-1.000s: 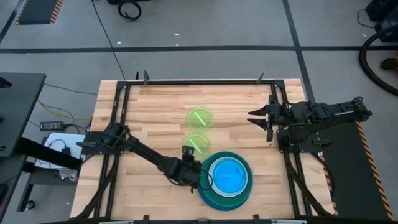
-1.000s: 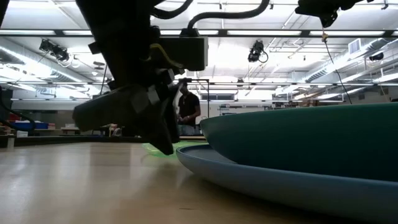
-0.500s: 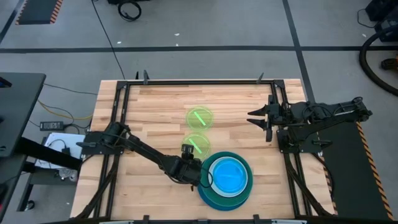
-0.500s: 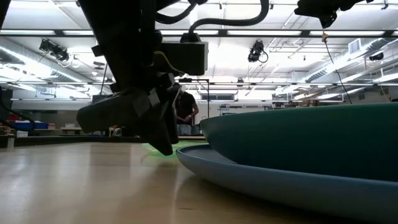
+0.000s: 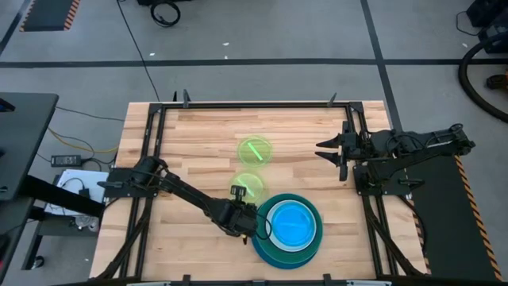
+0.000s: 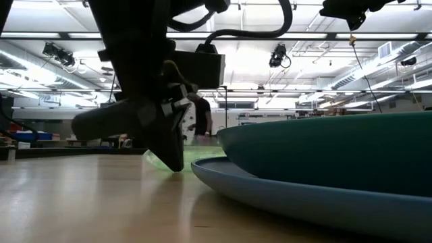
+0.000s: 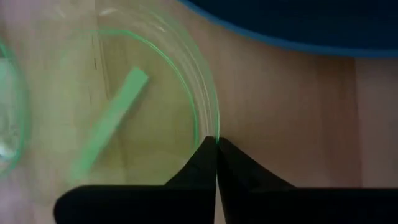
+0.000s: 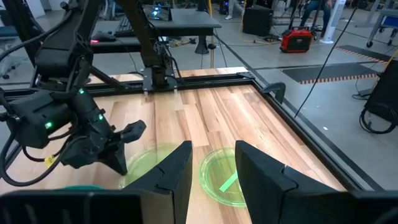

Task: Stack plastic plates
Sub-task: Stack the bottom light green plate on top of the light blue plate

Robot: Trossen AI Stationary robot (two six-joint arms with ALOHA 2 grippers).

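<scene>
Two translucent lime-green plates lie on the wooden table, the far one [image 5: 255,149] and the near one [image 5: 252,185] [image 7: 143,118]. A stack of plates [image 5: 290,226] stands near the front edge, with a large blue plate [image 6: 270,196] at the bottom, a teal one [image 6: 337,145] on it and a cyan one [image 5: 292,223] on top. My left gripper [image 5: 247,200] [image 7: 216,148] is shut on the near lime-green plate, between that plate and the stack. My right gripper [image 5: 324,149] [image 8: 212,163] hovers open over the table's right side. My left gripper pinches the near lime-green plate's rim [image 7: 211,132] between its two fingertips, on the side facing the stack. The fingers [image 6: 172,158] slant down from the table's left and near side. Whether the plate's gripped edge is off the table, I cannot tell.
The blue plate's edge [image 7: 292,37] lies close beside the gripped rim. A black metal frame [image 5: 238,104] runs around the table. Bare wood lies at the table's far and left parts. People and equipment show in the room behind.
My left gripper has shut its fingers on the near lime-green plate's rim, staying nearly in place beside the stack. The near lime-green plate has shifted and tilted a little; the other plates have kept their places.
</scene>
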